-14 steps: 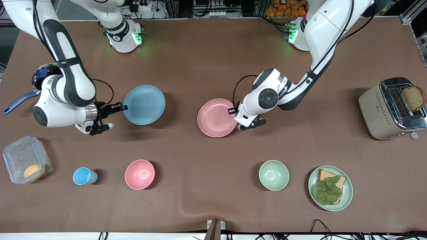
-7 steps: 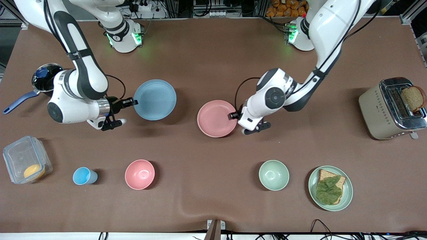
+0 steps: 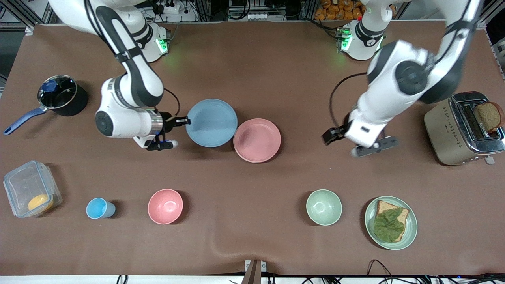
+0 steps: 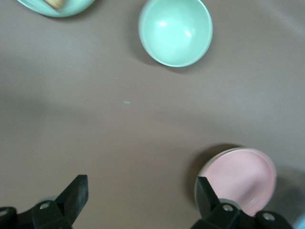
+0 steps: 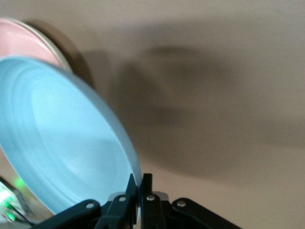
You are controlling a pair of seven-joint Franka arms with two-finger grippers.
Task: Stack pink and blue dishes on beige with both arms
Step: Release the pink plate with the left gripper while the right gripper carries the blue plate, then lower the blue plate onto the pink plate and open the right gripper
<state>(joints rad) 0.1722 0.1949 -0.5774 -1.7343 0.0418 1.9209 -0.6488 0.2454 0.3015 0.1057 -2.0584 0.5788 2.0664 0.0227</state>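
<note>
**Blue plate carried toward the pink one; left arm pulls away**

The right gripper has moved along the tabletop toward the left arm's end, carrying the blue plate with it. One second ago the plate was well apart from the pink plate; now its rim at about 4 o'clock just overlaps the pink plate's rim at about 10 o'clock. The jaws are closed on the blue plate's rim at 9 o'clock, as the right wrist view confirms.

The left gripper has let go of the pink plate's rim at 3 o'clock and has drawn back toward the toaster, with jaws now wide apart. The pink plate now lies on the tabletop, in the same spot as one second ago.
</note>
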